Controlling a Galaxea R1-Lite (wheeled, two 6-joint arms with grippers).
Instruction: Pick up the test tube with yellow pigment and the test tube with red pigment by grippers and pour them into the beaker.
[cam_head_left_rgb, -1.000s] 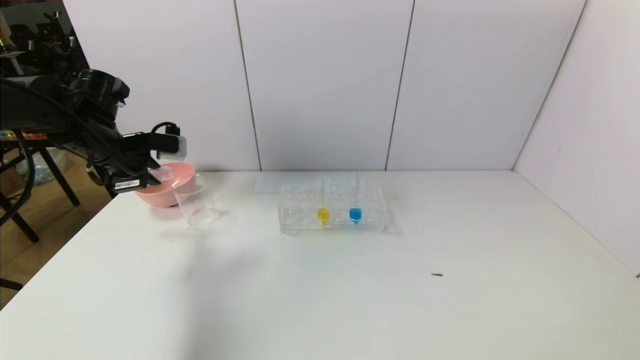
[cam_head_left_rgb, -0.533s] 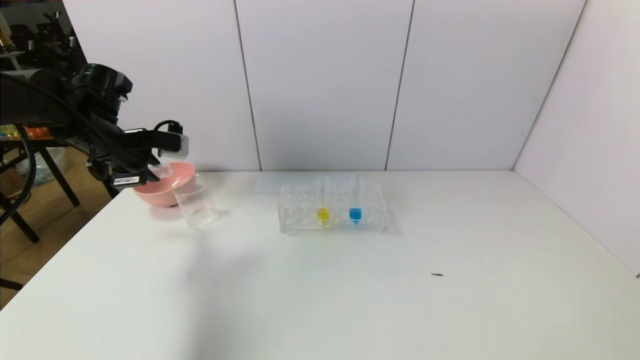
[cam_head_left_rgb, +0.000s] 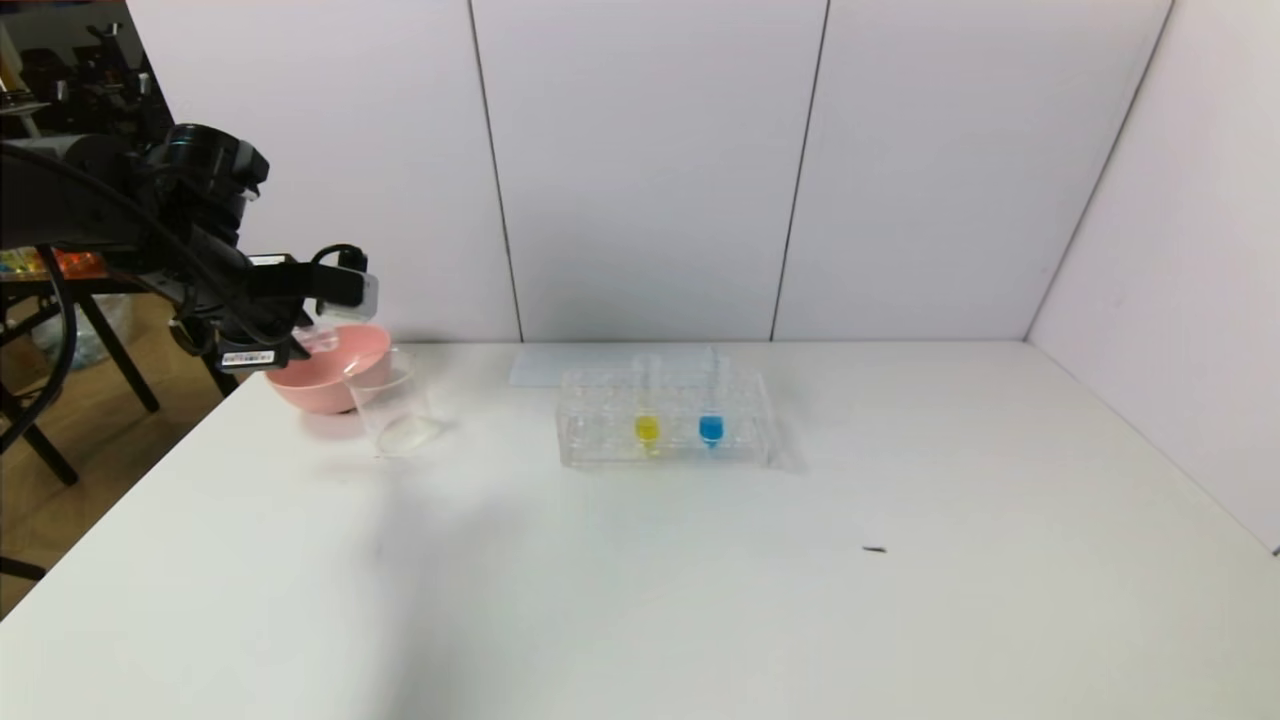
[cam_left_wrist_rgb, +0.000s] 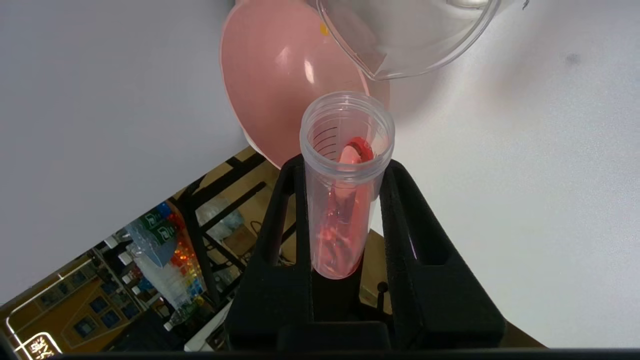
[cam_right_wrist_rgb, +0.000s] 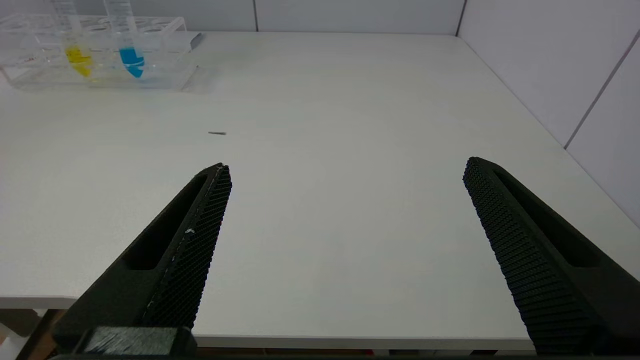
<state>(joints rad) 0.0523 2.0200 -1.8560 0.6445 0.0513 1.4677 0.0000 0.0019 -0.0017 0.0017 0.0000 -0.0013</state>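
My left gripper (cam_left_wrist_rgb: 345, 167) is shut on the test tube with red pigment (cam_left_wrist_rgb: 340, 225), which lies tilted with red liquid smeared along its inside up to the mouth. In the head view this gripper (cam_head_left_rgb: 315, 335) hangs at the table's far left, with the tube over the pink bowl (cam_head_left_rgb: 330, 378) and just left of the clear beaker (cam_head_left_rgb: 390, 402). The beaker's lip (cam_left_wrist_rgb: 400, 40) lies just beyond the tube's mouth. The test tube with yellow pigment (cam_head_left_rgb: 646, 428) stands upright in the clear rack (cam_head_left_rgb: 600, 420). My right gripper (cam_right_wrist_rgb: 347, 167) is open above the table's near edge.
A blue-liquid tube (cam_head_left_rgb: 711, 428) stands in the rack beside the yellow one. A flat grey sheet (cam_head_left_rgb: 560, 365) lies behind the rack. A small dark speck (cam_head_left_rgb: 874, 549) sits on the white table (cam_head_left_rgb: 700, 600). White walls close the back and right.
The left gripper with the red tube has risen slightly and shifted a little left over the pink bowl. Nothing else has moved.
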